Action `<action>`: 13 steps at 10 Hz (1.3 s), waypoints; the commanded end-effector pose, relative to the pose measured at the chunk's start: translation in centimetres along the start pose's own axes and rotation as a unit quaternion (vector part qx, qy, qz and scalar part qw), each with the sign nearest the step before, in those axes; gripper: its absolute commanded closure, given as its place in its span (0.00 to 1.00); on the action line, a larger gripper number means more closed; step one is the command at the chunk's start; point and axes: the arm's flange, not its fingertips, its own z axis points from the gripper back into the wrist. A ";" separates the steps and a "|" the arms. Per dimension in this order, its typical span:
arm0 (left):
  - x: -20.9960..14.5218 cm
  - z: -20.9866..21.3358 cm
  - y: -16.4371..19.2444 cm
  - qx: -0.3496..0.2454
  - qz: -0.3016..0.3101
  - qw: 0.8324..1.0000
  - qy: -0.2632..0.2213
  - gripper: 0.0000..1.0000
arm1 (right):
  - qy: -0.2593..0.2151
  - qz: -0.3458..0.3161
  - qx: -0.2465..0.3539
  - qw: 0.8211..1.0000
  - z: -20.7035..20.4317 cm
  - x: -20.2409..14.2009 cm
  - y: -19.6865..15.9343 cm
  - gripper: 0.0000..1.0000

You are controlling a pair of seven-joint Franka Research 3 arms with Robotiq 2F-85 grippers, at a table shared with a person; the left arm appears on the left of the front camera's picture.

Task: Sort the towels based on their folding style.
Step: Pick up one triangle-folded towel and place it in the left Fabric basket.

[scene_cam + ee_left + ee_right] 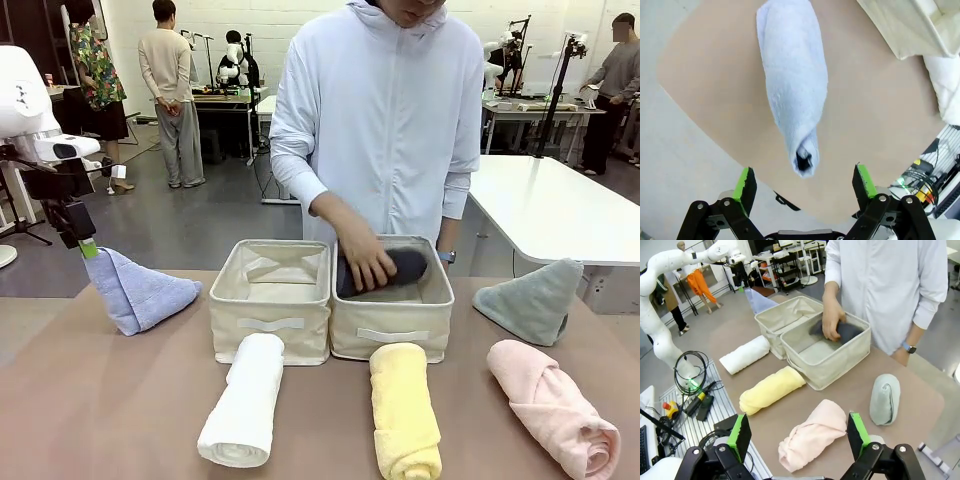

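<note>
**Two claws, both wide open**

White roll (243, 402), yellow roll (404, 410) and pink roll (550, 405) lie nearest on the bench (120, 420), before two beige bins (272, 325). Your left claw (804, 175) gapes over the light blue triangle (792, 75), your right claw (797, 422) over the pink roll. The teal-green triangle (535, 300) stands far right. A person's hand (362, 262) holds the dark grey towel (410, 266) in the right bin (392, 335).

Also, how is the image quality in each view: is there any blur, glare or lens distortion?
Front view: soft, even room light, only faint shadows beside the white towel, no glare, everything near is sharp. Left wrist view: the light blue towel is sharp and evenly lit. Right wrist view: the wide-angle lens seems to stretch the picture's edges; the pink towel is sharp.
</note>
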 end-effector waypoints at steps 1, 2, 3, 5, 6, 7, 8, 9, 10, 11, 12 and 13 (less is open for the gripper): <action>0.7 -1.8 0.3 0.005 -0.017 0.999 -0.049 0.00 | -0.013 0.009 0.006 1.000 0.0 0.3 -0.1 0.00; 0.9 -2.6 0.2 0.010 -0.020 0.998 -0.059 0.00 | -0.013 0.009 0.006 1.000 0.0 0.3 -0.1 0.00; 1.1 -3.4 0.2 0.013 -0.020 0.999 -0.047 0.00 | -0.013 0.009 0.006 1.000 0.0 0.3 -0.1 0.00; 1.3 -4.4 0.4 0.018 -0.017 0.999 -0.038 0.00 | -0.013 0.009 0.006 1.000 0.0 0.3 -0.1 0.00; 1.3 -4.7 0.4 0.023 -0.023 0.999 -0.036 0.14 | -0.013 0.009 0.006 1.000 0.0 0.3 -0.1 0.00; 1.3 -4.7 0.4 0.022 -0.024 0.999 -0.035 0.59 | -0.013 0.009 0.006 1.000 0.0 0.3 -0.1 0.00; 1.4 -4.7 0.4 0.021 -0.026 0.999 -0.036 0.72 | -0.013 0.009 0.006 1.000 0.0 0.3 -0.1 0.00; 1.4 -4.7 0.5 0.020 -0.026 0.999 -0.036 1.00 | -0.013 0.009 0.006 1.000 0.0 0.3 -0.1 0.00; 1.4 -4.8 0.5 0.019 -0.027 0.999 -0.036 1.00 | -0.013 0.009 0.006 1.000 0.0 0.3 -0.1 0.00; 1.4 -4.8 0.5 0.015 -0.024 0.999 -0.037 1.00 | -0.013 0.009 0.006 1.000 0.0 0.3 -0.1 0.00; 1.4 -4.8 0.3 0.012 -0.022 0.999 -0.039 0.94 | -0.013 0.009 0.006 1.000 0.0 0.3 -0.1 0.00; 1.4 -4.6 0.2 0.009 -0.023 0.999 -0.041 1.00 | -0.013 0.009 0.006 1.000 0.0 0.3 -0.1 0.00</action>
